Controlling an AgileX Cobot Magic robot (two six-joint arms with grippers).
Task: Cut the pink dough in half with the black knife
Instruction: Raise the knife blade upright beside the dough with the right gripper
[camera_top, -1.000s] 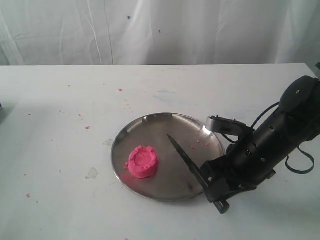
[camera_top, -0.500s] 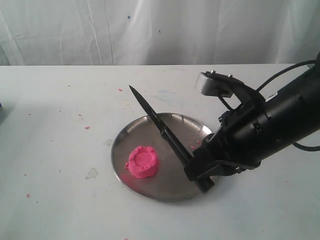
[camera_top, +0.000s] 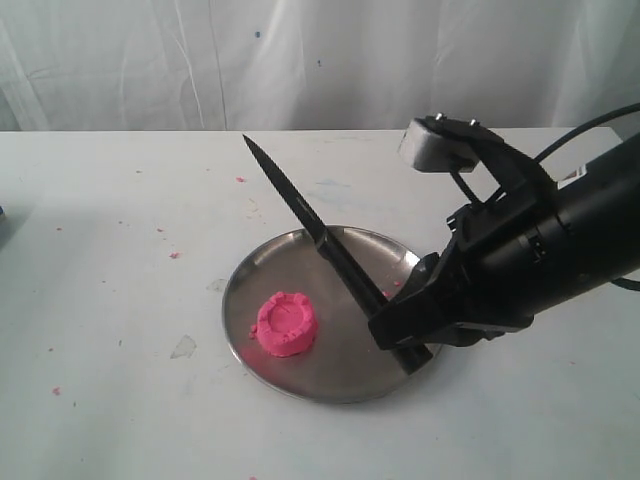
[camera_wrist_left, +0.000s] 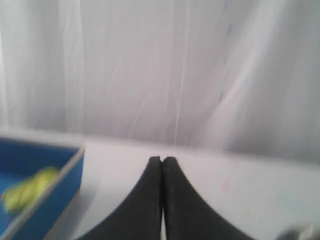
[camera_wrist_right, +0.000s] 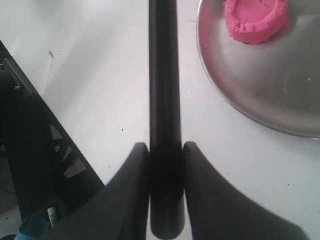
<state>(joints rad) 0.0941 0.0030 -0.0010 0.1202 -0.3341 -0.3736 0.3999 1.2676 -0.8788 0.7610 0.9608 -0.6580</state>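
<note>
The pink dough, a round puck with a dented top, lies whole on the left part of the round steel plate. The black knife is lifted off the plate, its blade slanting up to the left above the dough's right side. My right gripper is shut on the knife's handle at the plate's right rim. My left gripper is shut on nothing, off to the side and out of the exterior view.
Tiny pink crumbs dot the white table, with a few on the plate's right side. A blue bin holding something yellow-green sits beside the left gripper. A white curtain hangs behind the table.
The right gripper picked the knife up from the plate and raised it; over the last half second the blade tilted a little higher and its tip shifted up and left.
</note>
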